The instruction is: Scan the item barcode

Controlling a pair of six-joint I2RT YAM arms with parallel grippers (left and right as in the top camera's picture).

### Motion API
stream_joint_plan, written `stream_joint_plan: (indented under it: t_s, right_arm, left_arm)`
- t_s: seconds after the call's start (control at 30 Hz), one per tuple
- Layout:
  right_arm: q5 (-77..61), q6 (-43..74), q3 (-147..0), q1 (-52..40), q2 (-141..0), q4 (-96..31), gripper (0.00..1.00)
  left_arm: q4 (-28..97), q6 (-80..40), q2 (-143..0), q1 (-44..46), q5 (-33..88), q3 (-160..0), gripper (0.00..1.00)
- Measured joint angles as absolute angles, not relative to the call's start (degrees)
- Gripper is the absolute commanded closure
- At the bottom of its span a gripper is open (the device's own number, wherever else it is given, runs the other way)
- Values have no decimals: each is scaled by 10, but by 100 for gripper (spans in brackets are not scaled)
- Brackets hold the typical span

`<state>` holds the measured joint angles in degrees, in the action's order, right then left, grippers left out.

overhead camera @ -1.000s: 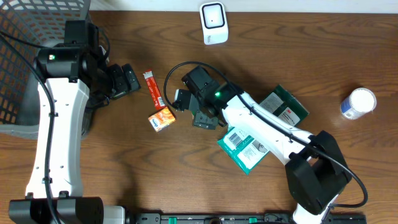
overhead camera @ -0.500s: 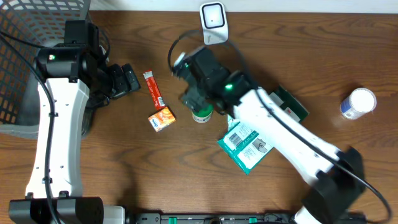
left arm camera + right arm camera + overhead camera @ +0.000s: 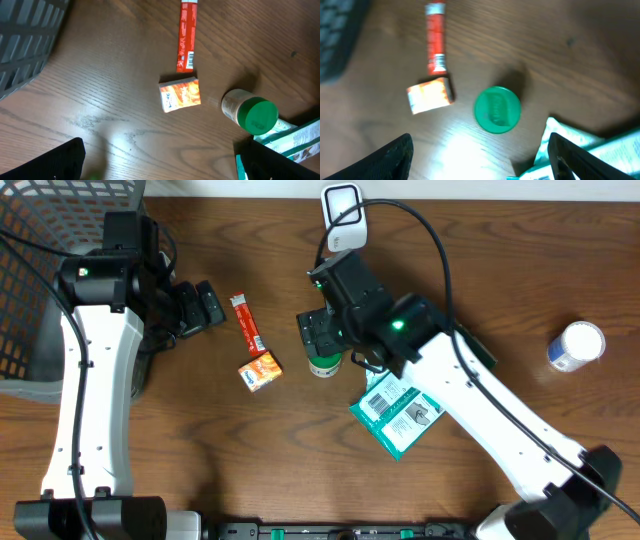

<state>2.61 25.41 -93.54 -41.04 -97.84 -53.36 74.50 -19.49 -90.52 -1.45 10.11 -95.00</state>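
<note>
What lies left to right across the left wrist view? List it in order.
Grey basket → orange box → green-capped bottle → green-and-white pouch.

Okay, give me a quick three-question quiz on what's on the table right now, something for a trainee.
1. Multiple choice: which lies nearest the green-lidded bottle? A orange box, B white scanner, C mesh basket.
2. True or false: the right tool hangs open over that bottle.
3. Fill in: the left tool is ___.
Key: 1 A; 2 true; 3 open.
</note>
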Motion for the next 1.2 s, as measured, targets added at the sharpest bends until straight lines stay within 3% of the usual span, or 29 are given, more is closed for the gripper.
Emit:
stream_joint_plan:
  t_s: [0.1, 0.47, 0.87, 1.2]
  right_arm:
    - [67, 326, -935, -413, -1012, -531, 2]
    - [100, 398, -932, -431, -1165, -526, 1]
    - [92, 371, -931, -431, -1190, -525, 21]
    - [95, 221, -931, -431, -1190, -524, 31]
  left_arm:
    - [745, -195, -905, -15, 101, -950, 0]
    - [750, -195, -905, -15, 101, -950, 0]
    - [750, -195, -905, -15, 101, -950, 0]
    - [750, -195, -905, -15, 101, -950, 0]
